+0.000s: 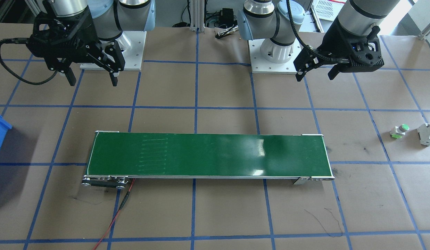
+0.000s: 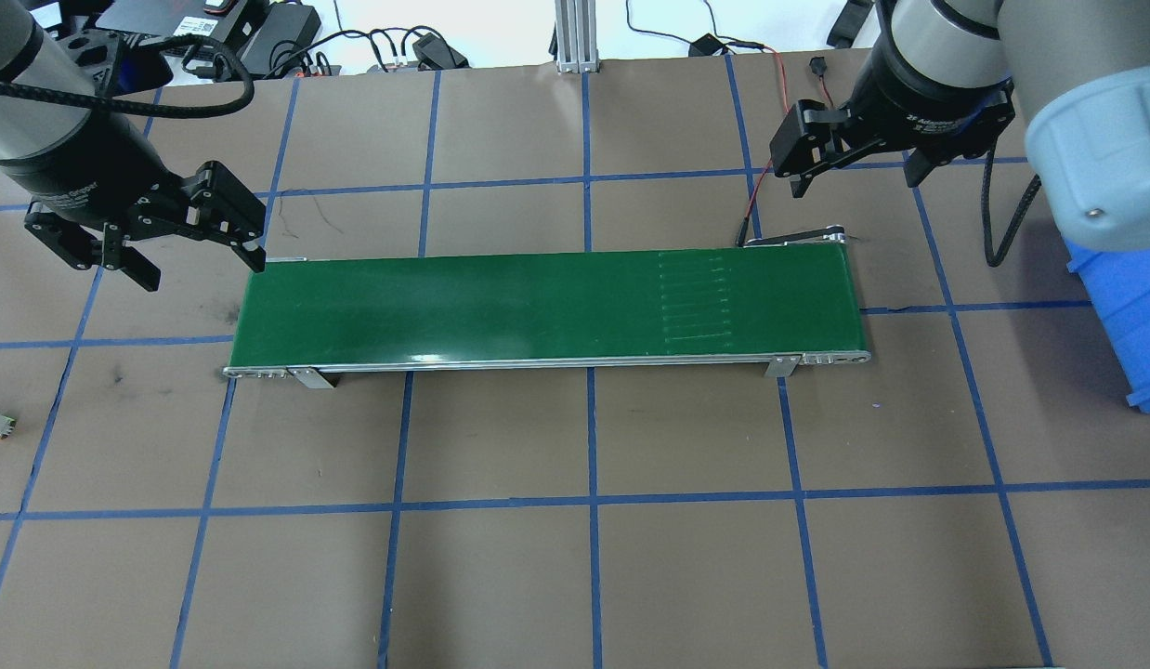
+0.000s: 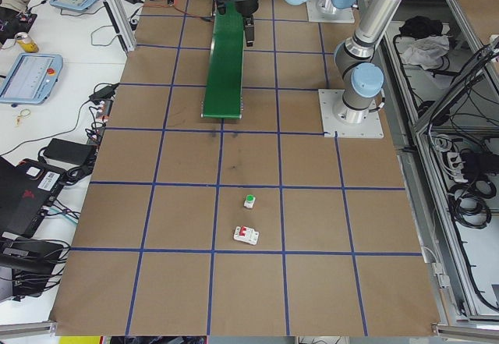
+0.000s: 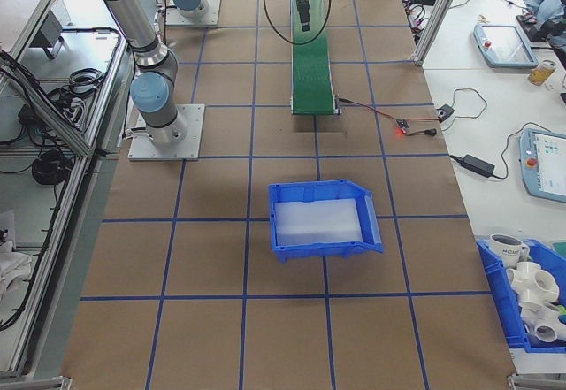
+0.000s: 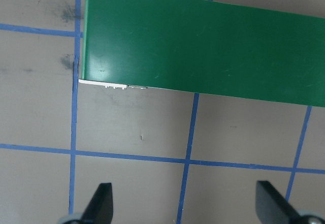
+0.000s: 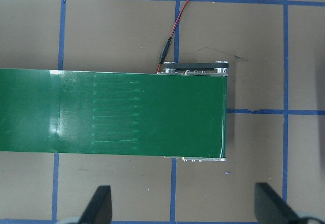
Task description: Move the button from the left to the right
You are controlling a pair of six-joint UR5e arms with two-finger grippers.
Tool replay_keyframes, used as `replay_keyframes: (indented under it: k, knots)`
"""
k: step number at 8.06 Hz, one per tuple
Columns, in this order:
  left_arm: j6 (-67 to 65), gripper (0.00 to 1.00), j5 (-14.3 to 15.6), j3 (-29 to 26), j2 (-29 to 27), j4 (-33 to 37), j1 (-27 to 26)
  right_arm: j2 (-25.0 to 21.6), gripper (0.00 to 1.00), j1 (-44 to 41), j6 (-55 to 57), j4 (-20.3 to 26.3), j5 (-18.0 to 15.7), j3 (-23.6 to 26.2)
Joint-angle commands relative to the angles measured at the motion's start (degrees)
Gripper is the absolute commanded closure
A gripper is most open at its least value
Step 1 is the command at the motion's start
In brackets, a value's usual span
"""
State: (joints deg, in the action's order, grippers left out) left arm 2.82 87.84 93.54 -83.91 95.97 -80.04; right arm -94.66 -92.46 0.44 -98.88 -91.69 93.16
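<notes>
The button [image 1: 399, 131], green-capped with a pale body, lies on the brown table at the robot's far left; the exterior left view shows the button [image 3: 249, 200] well away from the belt's end. My left gripper [image 1: 315, 69] hangs open and empty above the table, behind the belt's left end, far from the button. In the left wrist view the left gripper [image 5: 185, 203] has its fingers spread wide over bare paper. My right gripper [image 1: 91, 78] is open and empty too, behind the belt's right end, and the right gripper [image 6: 184, 203] looks down on that end.
A green conveyor belt [image 1: 208, 154] lies across the middle of the table. A white breaker with red marks [image 1: 428, 133] sits just beyond the button. A blue bin [image 4: 323, 217] stands at the robot's far right. A red wire [image 1: 114, 218] runs from the belt's right end.
</notes>
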Motion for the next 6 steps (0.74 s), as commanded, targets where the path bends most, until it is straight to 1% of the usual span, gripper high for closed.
replay_keyframes:
  k: [1,3,4,5,6]
  knots:
    - [3.22,0.00,0.40,-0.11,-0.03,-0.08,3.80,0.00,0.00,0.00,0.00,0.00,-0.07,0.00]
    - [7.52,0.00,-0.30,0.50,-0.11,-0.08,12.58,0.00,0.00,0.00,0.00,0.00,-0.07,0.00]
    - [17.12,0.00,-0.13,0.59,-0.20,-1.04,16.98,0.00,0.00,0.00,0.00,0.00,0.02,0.00]
    - [24.26,0.00,0.40,0.68,-0.73,-4.18,21.89,0.00,0.00,0.00,0.00,0.00,-0.07,0.00]
    - [28.95,0.00,0.66,0.94,-1.17,-6.04,25.77,0.00,0.00,0.00,0.00,0.00,-0.07,0.00]
